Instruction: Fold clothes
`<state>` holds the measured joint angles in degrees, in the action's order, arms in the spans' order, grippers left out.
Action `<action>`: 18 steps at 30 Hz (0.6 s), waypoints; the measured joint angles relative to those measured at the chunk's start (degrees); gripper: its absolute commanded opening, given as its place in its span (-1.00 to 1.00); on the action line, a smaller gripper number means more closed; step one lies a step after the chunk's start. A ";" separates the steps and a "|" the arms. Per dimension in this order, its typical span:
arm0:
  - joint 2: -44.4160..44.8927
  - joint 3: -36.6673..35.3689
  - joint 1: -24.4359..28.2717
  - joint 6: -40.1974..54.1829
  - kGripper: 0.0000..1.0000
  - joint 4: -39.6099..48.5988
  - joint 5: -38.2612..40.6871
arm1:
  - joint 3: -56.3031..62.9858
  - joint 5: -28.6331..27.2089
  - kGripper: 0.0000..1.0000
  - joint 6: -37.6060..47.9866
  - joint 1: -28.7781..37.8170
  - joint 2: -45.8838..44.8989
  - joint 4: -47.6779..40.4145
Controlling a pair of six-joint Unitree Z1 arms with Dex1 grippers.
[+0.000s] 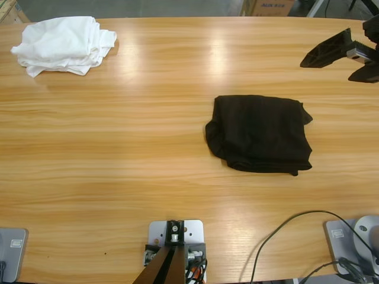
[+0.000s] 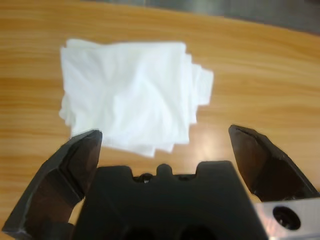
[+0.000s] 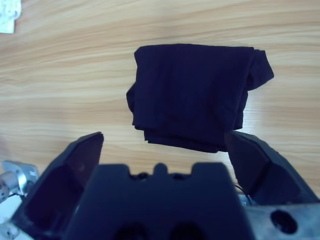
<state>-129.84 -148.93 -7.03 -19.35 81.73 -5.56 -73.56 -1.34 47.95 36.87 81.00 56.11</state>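
Both garments already lie folded on the surface [image 1: 148, 118], the black shirt [image 1: 260, 142] right of the middle and the white bundle [image 1: 62, 44] at a far corner, so with the left gripper [image 2: 165, 137] and right gripper [image 3: 162, 142] spread wide and empty above them, only retreat seems left.

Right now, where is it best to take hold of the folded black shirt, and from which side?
Probably the black shirt at its upper right corner, where loose layers stick out. Come from the right, where the open right gripper hangs apart from it.
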 measured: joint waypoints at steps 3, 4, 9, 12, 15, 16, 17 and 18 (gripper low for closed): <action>-4.66 -1.12 2.13 0.00 0.98 0.02 0.00 | 1.40 0.10 1.00 0.00 -0.16 0.95 -0.86; -6.42 -1.21 2.65 0.00 0.98 0.03 0.00 | 1.71 0.10 1.00 -0.01 -0.24 1.52 -1.23; -14.48 -1.43 3.72 0.00 0.98 0.03 0.00 | 2.69 0.50 1.00 -0.01 -0.62 4.04 -3.62; -18.75 -1.53 4.63 0.00 0.98 -0.59 0.00 | 4.48 1.75 1.00 -0.01 -0.66 5.57 -6.73; -20.26 -2.06 4.91 0.00 0.98 -1.25 0.00 | 5.96 2.78 1.00 0.00 -0.66 7.67 -9.46; -20.41 -2.22 4.92 0.00 0.98 -1.25 0.00 | 6.22 3.17 1.00 0.00 -0.67 8.30 -10.11; -20.58 -2.43 4.94 -0.03 0.98 -1.25 0.00 | 6.31 3.51 1.00 0.00 -0.66 8.85 -10.61; -20.73 -2.65 4.97 -0.22 0.98 -1.23 0.01 | 6.31 3.76 1.00 0.00 -0.67 9.34 -10.93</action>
<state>-150.57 -151.58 -2.07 -19.57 80.50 -5.55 -67.25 2.43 47.94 36.21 90.34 45.18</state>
